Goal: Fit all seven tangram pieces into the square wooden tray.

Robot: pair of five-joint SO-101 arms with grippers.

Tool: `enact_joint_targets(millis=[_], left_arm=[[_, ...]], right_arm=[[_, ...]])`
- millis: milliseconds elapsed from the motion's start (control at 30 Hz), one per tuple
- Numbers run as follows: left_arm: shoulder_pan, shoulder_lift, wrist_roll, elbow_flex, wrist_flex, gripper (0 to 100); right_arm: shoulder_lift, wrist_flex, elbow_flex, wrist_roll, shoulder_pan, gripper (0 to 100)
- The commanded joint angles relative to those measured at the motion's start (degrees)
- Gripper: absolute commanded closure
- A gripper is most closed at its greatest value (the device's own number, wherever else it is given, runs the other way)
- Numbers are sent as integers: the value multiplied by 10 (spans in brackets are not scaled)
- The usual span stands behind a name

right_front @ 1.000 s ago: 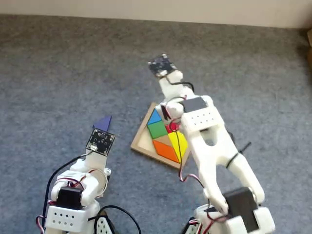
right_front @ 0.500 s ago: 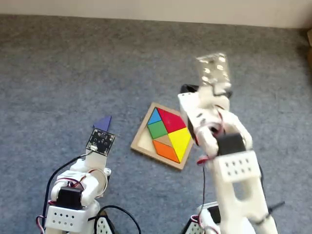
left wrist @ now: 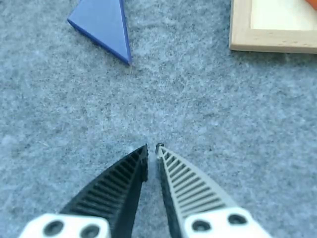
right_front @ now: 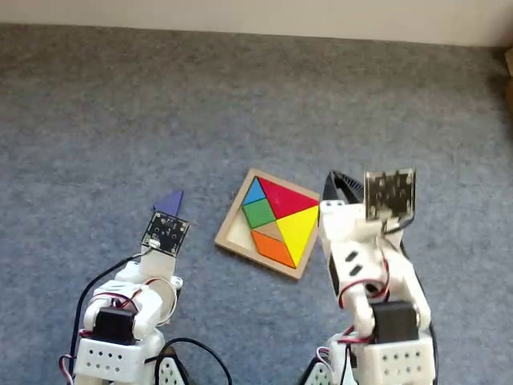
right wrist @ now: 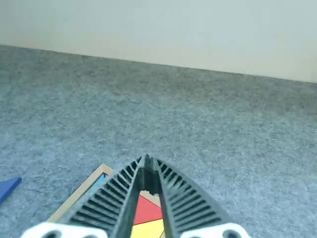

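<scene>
Your left gripper [left wrist: 151, 148] has its jaws drawn almost together, with only a sliver between the tips and nothing in them. It hangs low over the grey carpet [left wrist: 237, 129]. Just ahead of it the dark blue triangle [left wrist: 101, 22] lies flat on the carpet, near the square wooden tray [left wrist: 247, 45] but apart from it.

Your right gripper [right wrist: 147, 162] is closed tip to tip and also empty, raised beside the tray on the side away from the dark blue triangle.

From the high view, you see the tray holding a light blue triangle [right_front: 254, 192], a red triangle [right_front: 282, 198], a green square [right_front: 258, 213], a yellow piece [right_front: 296, 228], an orange piece [right_front: 272, 249] and a small brownish triangle [right_front: 271, 230]. The tray's corner toward the dark blue triangle is bare wood.
</scene>
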State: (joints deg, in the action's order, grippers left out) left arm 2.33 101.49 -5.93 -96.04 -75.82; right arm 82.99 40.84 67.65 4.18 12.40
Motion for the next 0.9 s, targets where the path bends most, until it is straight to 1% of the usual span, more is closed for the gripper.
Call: enact_joint_targets(millis=[0,233,467,667,867], left_arm=[[3,31,0,-12,-2,949],[3,31,0,-12,-2,949],[3,31,0,-12,-2,949],[3,31,0,-12,-2,949],[3,31,0,-12,-2,949]], right_arm=[[92,-13,36,-2,-7,989],[228,-13,157,-1,-7,988],[223,-13,230,-4,-7,988],[223,-13,332,-2,-7,992],[223,51,354,-5,-30,993]])
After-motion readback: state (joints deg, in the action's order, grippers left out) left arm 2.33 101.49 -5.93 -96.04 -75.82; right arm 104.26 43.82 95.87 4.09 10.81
